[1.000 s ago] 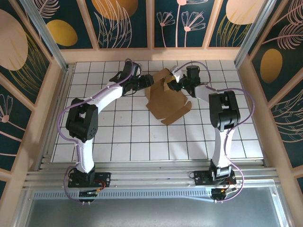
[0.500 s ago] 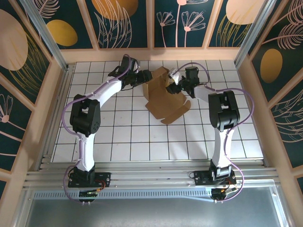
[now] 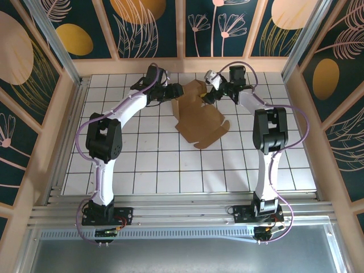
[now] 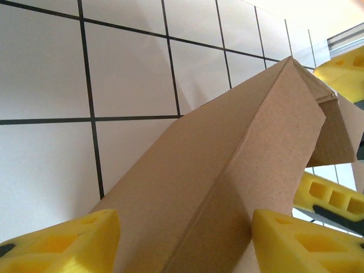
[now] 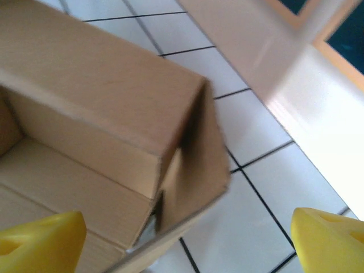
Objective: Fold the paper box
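Where your paper box (image 3: 200, 120) sits: far middle of the white tiled table (image 3: 159, 170), with its near panel flat and its rear walls raised between your two hands.
Left hand (image 3: 176, 94): open around a folded rear wall; cardboard fills the gap between its yellow fingers (image 4: 62, 242).
Right hand (image 3: 208, 92): released, fingers (image 5: 40, 236) spread wide, the box's upright corner between them and untouched.
Surroundings: teal wall panels (image 3: 51, 23) with leaf and flower drawings; purple cables (image 3: 77, 145) run along both arms.
In your way: both arms crowd the box's far end.
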Motion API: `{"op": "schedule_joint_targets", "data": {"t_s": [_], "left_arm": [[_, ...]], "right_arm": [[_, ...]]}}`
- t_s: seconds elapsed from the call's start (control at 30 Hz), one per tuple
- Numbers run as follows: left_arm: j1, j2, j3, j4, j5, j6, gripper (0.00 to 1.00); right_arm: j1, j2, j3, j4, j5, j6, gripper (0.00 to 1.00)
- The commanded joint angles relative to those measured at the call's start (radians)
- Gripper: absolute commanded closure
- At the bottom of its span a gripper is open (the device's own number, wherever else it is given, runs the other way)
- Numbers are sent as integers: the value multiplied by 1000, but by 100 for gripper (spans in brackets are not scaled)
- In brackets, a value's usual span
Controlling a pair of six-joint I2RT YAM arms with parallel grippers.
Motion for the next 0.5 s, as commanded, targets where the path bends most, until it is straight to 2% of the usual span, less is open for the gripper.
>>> {"op": "schedule_joint_targets", "data": {"t_s": [0.0, 0.13, 0.23, 0.37, 0.47], "left_arm": [[0, 41, 22, -91, -15, 35, 38], [-1, 46, 26, -85, -12, 27, 39], [-1, 46, 26, -80, -7, 23, 40], [0, 49, 28, -83, -13, 26, 41], [-2, 53, 32, -83, -10, 22, 41]], "right_arm": [[-34, -6, 31, -184, -191, -163, 6], [-44, -63, -4, -208, -283, -173, 6], [-56, -116, -60, -152, -329, -135, 5], [-103, -179, -142, 99, -379, 51, 6], [-132, -173, -199, 315, -287, 162, 6]]}}
